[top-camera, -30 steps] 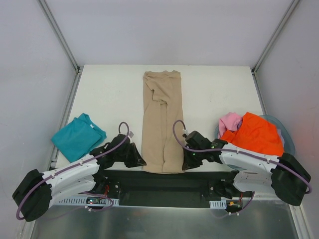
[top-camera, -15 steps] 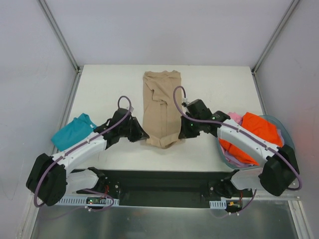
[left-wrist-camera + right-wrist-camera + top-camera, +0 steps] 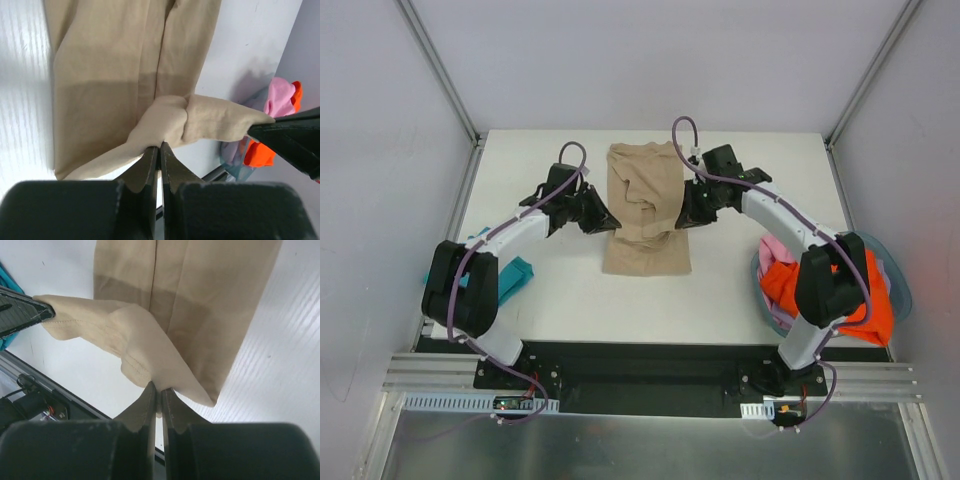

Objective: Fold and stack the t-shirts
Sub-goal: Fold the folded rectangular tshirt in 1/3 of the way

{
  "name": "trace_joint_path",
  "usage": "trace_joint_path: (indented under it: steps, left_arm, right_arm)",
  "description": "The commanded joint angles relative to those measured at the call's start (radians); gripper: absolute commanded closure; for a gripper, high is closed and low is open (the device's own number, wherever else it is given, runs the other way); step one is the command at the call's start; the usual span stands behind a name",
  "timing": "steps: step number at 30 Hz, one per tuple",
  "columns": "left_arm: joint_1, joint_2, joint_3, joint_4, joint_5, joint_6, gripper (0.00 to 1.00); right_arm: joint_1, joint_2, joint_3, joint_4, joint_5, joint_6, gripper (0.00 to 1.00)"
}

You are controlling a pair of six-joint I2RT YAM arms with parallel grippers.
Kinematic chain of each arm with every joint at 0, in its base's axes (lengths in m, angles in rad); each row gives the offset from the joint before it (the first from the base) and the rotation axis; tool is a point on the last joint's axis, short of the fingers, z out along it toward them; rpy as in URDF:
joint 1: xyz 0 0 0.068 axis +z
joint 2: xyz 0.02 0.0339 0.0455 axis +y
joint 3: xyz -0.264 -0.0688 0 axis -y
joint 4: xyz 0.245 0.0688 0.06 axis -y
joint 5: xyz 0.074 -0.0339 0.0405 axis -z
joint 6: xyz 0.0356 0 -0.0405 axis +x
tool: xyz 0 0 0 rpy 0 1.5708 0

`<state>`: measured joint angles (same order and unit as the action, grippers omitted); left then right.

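Worktop, white, seen from above.

- Large tan cotton t-shirt lies at the centre, its long axis running 12 to 6 o'clock. It is narrowed into a long strip. The 6 o'clock part is doubled back on itself, with the bend at the 6 o'clock end and a loose edge raised over the lower layer about halfway along.
- Left fingers sit on the 9 o'clock side of the strip. They are pressed fully together on one corner of the raised edge; the left wrist view shows cloth pinched between the two tips.
- Right fingers sit on the 3 o'clock side, opposite the left. They are closed to a thin slit on the other corner, and the right wrist view shows the stitched hem running into the tips.
- The raised edge spans between the two grips, slack in the middle with a crease, clear of the flat layer beneath.
- Teal short-sleeved t-shirt lies at the 8 o'clock edge, well apart from the tan one and mostly hidden by the left arm.
- Round blue-grey basket stands at the 4 o'clock edge. A bright orange t-shirt and a pale pink t-shirt are heaped in it, partly hidden by the right arm.
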<state>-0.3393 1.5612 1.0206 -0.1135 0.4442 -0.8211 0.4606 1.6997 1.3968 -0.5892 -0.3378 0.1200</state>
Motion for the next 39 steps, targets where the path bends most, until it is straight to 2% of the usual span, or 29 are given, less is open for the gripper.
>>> trace_joint_path:
  steps: [1,11,12,13,16,18,19,20,21,22,23,24,25,26,28,31,34,39]
  left_arm:
    - [0.046,0.085,0.116,0.009,0.093,0.048,1.0]
    - [0.092,0.275,0.228,0.009,0.148,0.06,1.0]
    - [0.094,0.283,0.231,0.009,0.142,0.062,0.96]
    - [0.097,0.298,0.236,0.009,0.131,0.062,0.96]
    - [0.098,0.342,0.257,0.011,0.087,0.069,0.94]
    - [0.102,0.375,0.288,0.009,0.074,0.068,0.91]
    - [0.108,0.401,0.298,0.011,0.085,0.062,0.87]
    - [0.111,0.41,0.311,0.008,0.096,0.06,0.84]
    - [0.112,0.413,0.32,0.009,0.093,0.059,0.76]
    - [0.114,0.402,0.319,0.009,0.088,0.056,0.63]
    - [0.114,0.387,0.315,0.008,0.074,0.059,0.47]
    - [0.114,0.37,0.297,0.002,0.047,0.059,0.18]
    - [0.114,0.329,0.286,0.0,0.033,0.063,0.01]
    - [0.114,0.304,0.274,-0.005,0.022,0.068,0.01]
    - [0.114,0.225,0.216,-0.009,-0.004,0.069,0.01]
    - [0.114,0.104,0.11,-0.011,-0.035,0.06,0.01]
    - [0.114,-0.016,-0.005,-0.011,-0.059,0.048,0.01]
    - [0.106,-0.142,-0.149,-0.012,-0.07,0.031,0.01]
  right_arm:
    - [-0.036,0.086,0.132,-0.008,-0.072,-0.042,0.93]
    - [-0.097,0.253,0.235,-0.021,-0.073,-0.046,0.92]
    - [-0.1,0.261,0.238,-0.021,-0.07,-0.043,0.92]
    - [-0.108,0.27,0.241,-0.02,-0.067,-0.042,0.91]
    - [-0.118,0.316,0.264,-0.012,-0.041,-0.055,0.86]
    - [-0.123,0.369,0.31,-0.008,-0.053,-0.077,0.78]
    - [-0.126,0.389,0.33,-0.008,-0.055,-0.08,0.77]
    - [-0.128,0.418,0.346,-0.008,-0.061,-0.085,0.71]
    - [-0.129,0.431,0.376,-0.011,-0.076,-0.091,0.66]
    - [-0.134,0.436,0.387,-0.014,-0.087,-0.095,0.6]
    - [-0.132,0.434,0.393,-0.015,-0.099,-0.108,0.48]
    - [-0.132,0.42,0.395,-0.017,-0.118,-0.114,0.39]
    - [-0.131,0.41,0.386,-0.017,-0.124,-0.112,0.32]
    - [-0.129,0.369,0.374,-0.018,-0.121,-0.138,0.03]
    - [-0.122,0.316,0.338,-0.018,-0.1,-0.149,0.03]
    - [-0.1,0.168,0.217,-0.003,-0.052,-0.155,0.03]
    - [-0.059,0.085,0.096,0.023,-0.032,-0.146,0.03]
    - [-0.002,0.031,-0.064,0.064,-0.023,-0.09,0.03]
